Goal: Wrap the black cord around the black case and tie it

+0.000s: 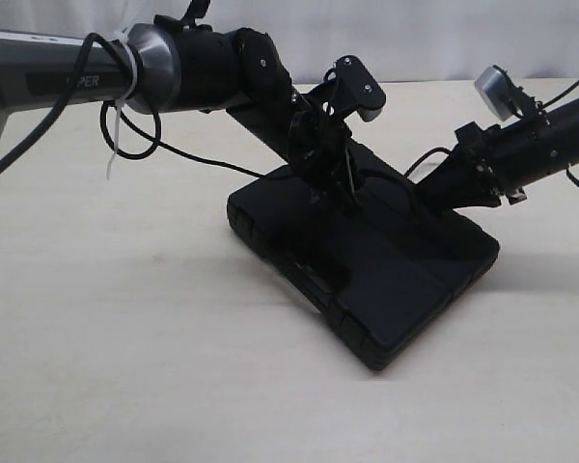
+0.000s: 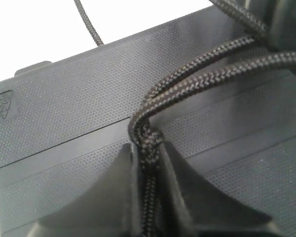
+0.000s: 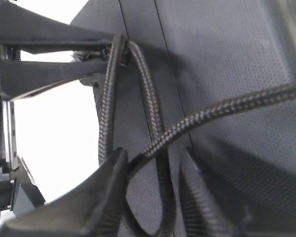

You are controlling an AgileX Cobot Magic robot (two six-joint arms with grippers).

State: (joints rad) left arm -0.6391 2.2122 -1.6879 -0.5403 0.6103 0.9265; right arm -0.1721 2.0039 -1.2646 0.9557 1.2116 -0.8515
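Exterior view: meeting over the black case point(image 1: 367, 280), lying flat on the table point(image 1: 96, 367), with left gripper point(image 1: 333, 183) and right gripper point(image 1: 427, 198) low above its top. Left wrist view: clamping the black cord point(image 2: 207, 74) tightly just over the case's textured face. Right wrist view: holding fingers point(image 3: 106, 187) spread, cord strands crossing between them, gripping nothing.

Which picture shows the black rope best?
Left wrist view: the black cord, braid sharp, is pinched in the left gripper. Right wrist view shows crossing strands; exterior view barely shows it.
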